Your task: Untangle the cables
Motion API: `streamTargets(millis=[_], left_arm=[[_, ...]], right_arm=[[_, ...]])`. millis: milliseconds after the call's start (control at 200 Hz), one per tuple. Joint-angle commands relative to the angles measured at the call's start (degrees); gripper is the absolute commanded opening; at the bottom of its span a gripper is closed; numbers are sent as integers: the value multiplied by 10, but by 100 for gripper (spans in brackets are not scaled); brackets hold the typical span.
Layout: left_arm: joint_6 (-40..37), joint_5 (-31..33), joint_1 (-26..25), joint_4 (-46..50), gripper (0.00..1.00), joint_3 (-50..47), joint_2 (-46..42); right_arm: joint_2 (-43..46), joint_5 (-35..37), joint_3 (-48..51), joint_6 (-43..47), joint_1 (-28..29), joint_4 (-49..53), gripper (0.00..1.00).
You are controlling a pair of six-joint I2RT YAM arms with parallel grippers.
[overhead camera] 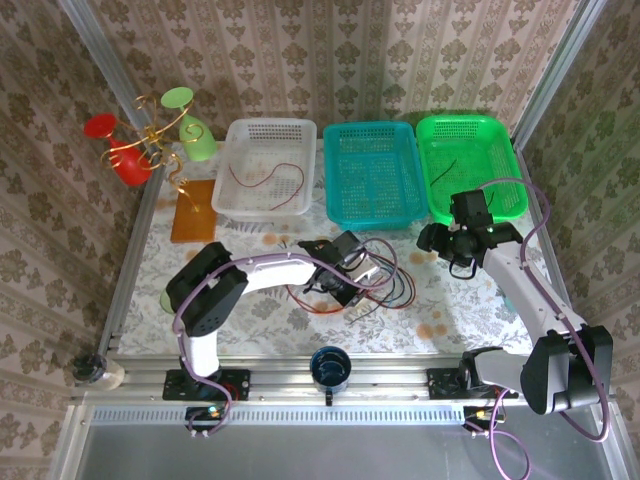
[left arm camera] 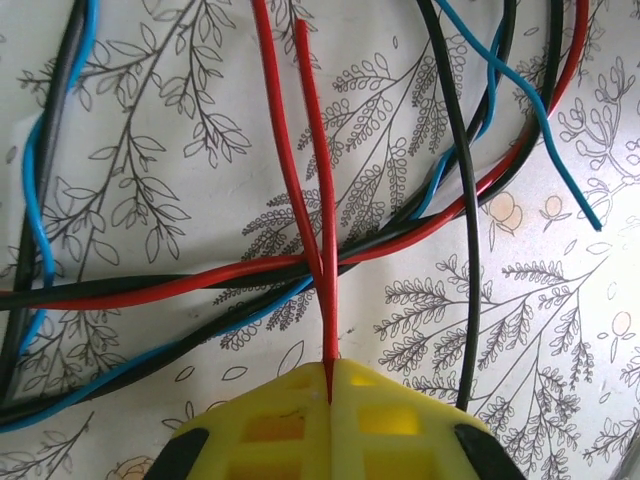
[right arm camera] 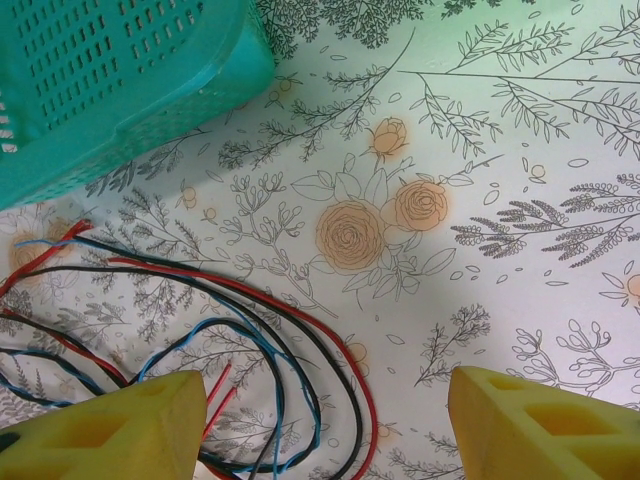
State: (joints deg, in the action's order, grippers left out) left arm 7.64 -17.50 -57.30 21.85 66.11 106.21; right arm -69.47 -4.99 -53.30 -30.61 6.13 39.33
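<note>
The table carries the cables, a loose red, black and blue tangle at its middle, somewhat toward the near edge. The right tool hangs partly open and empty on the tangle's right-edge side. The left tool is pinched tight on a red cable.

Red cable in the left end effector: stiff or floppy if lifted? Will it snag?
Probably floppy: the red cable is thin and bends double into the shut left end effector. Likely very light. It may snag, since it crosses the bundle of black, red and blue cables.
</note>
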Motion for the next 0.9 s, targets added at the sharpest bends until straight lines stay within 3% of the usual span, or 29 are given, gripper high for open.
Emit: streamTargets(millis=[0, 135, 255, 375, 545, 725, 890], left_arm=[[-7, 19, 6, 32, 0, 28, -38], [-9, 23, 23, 51, 0, 42, -66], [2, 11, 43, 42, 0, 43, -107], [38, -35, 87, 6, 0, 43, -147], [82, -92, 152, -35, 0, 57, -194], [96, -155, 222, -38, 0, 94, -210], [84, -154, 240, -17, 0, 126, -209]], right_arm=[[9, -8, -15, 8, -4, -7, 66], [35, -34, 5, -10, -12, -61, 65], [61, -127, 25, -32, -25, -146, 65], [77, -217, 42, -71, -29, -258, 61], [49, -277, 24, -159, -25, -349, 58], [31, -283, 32, -244, 37, -393, 60], [27, -231, 68, -345, 111, -415, 64]])
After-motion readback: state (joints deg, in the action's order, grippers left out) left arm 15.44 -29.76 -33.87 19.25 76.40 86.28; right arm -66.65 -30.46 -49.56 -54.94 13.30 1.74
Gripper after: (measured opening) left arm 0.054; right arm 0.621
